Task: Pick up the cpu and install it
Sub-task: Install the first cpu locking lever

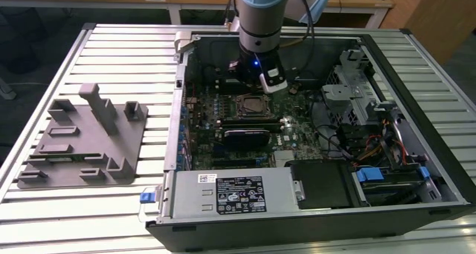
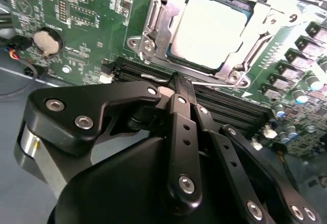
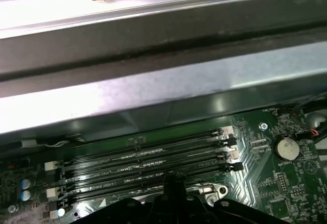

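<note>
The slatted metal table (image 1: pixel 111 48) carries everything here, and on it lies the open computer case (image 1: pixel 387 59), its side off and its insides up to the camera. Off to the exterior view's left, on the same table, sits a grey moulded fixture (image 1: pixel 82 137) with upright posts. Inside the case, the green motherboard (image 1: pixel 223 106) fills the middle, with a grey power supply (image 1: pixel 231 194) along the near edge and a drive cage (image 1: pixel 349 92) toward the exterior view's right.

The robot arm (image 1: pixel 259 14) comes down into the case from above, and its gripper (image 2: pixel 183 89) hangs just over the rows of black memory slots (image 3: pixel 143 157), right beside the socket. In the second wrist view the jaws are pressed together, tips meeting, with nothing between them.

And there's the cpu (image 2: pixel 212 30): it lies flat inside the motherboard socket, silver top facing up, the metal socket frame (image 2: pixel 153 25) around it, apart from the jaws. In the exterior view the socket (image 1: pixel 253 102) sits just below the gripper. A round coin battery (image 2: pixel 47 40) shines on the board nearby.
</note>
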Motion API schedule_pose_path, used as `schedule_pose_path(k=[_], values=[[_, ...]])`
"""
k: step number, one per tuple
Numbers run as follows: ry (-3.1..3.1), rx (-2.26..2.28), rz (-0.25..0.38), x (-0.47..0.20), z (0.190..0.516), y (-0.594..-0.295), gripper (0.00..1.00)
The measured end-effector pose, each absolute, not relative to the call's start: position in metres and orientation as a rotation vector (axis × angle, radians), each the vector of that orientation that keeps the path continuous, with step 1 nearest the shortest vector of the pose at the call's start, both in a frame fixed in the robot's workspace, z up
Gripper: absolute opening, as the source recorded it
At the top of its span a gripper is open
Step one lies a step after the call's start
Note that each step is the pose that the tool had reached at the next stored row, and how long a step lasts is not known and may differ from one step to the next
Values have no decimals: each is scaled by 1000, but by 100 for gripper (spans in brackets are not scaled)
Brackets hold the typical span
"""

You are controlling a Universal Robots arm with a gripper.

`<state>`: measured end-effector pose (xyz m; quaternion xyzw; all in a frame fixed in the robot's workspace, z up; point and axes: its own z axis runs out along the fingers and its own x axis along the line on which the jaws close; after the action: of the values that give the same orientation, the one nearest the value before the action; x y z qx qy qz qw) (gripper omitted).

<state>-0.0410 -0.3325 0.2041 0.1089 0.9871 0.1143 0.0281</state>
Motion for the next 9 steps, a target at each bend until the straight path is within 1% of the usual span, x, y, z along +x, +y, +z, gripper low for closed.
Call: schedule_pose_path(k=[9], values=[[3002, 352, 360, -46, 203, -332, 11]])
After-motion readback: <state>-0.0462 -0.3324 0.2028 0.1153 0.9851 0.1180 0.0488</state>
